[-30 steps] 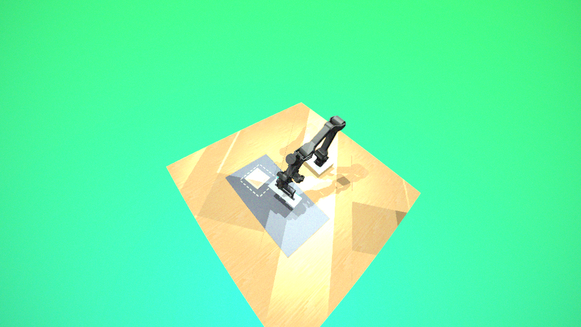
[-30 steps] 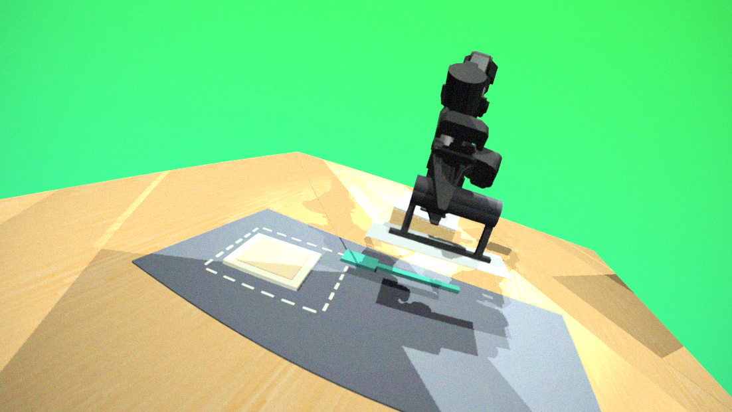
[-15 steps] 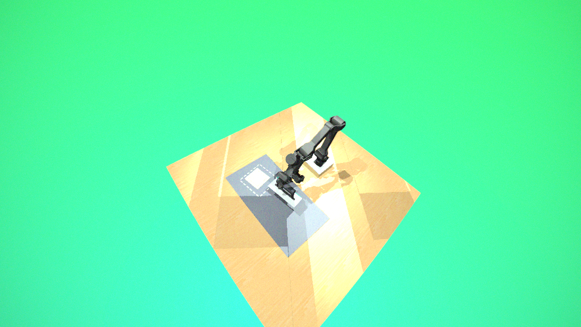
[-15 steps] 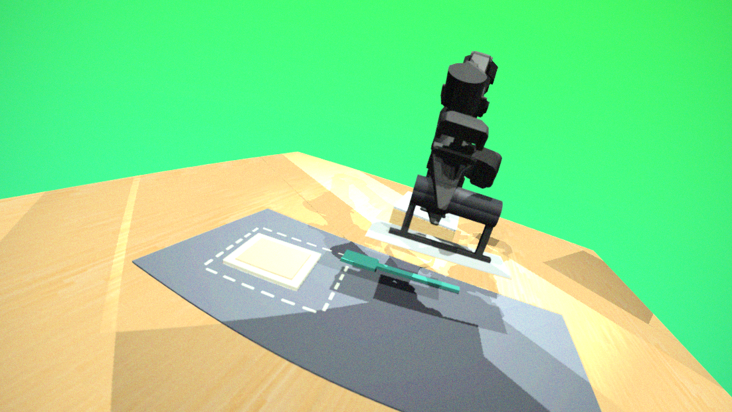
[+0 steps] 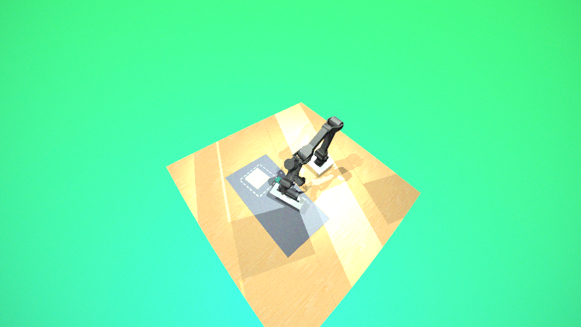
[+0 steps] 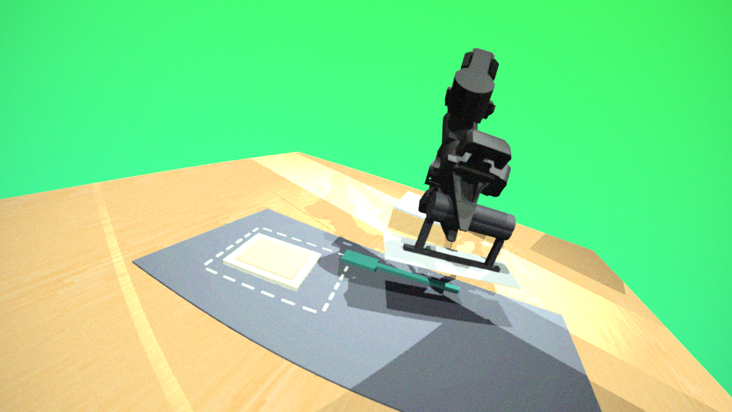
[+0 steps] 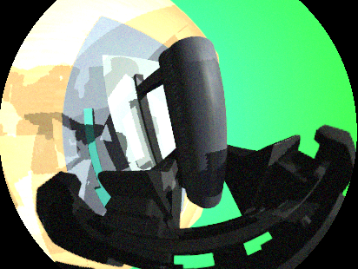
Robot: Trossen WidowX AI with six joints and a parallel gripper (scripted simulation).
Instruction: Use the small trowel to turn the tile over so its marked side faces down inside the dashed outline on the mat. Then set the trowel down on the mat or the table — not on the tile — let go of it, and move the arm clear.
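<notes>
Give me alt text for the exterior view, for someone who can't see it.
A robot gripper grips the black handle of a pale trowel above a gray mat. Left of it, a cream tile lies flat inside a dashed outline, near a green bar.

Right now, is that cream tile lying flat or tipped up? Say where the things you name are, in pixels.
Flat: the tile [image 5: 257,178] [image 6: 272,260] lies level on the mat [image 5: 260,205] [image 6: 286,327], inside the dashed outline [image 5: 260,195] [image 6: 267,293].
</notes>
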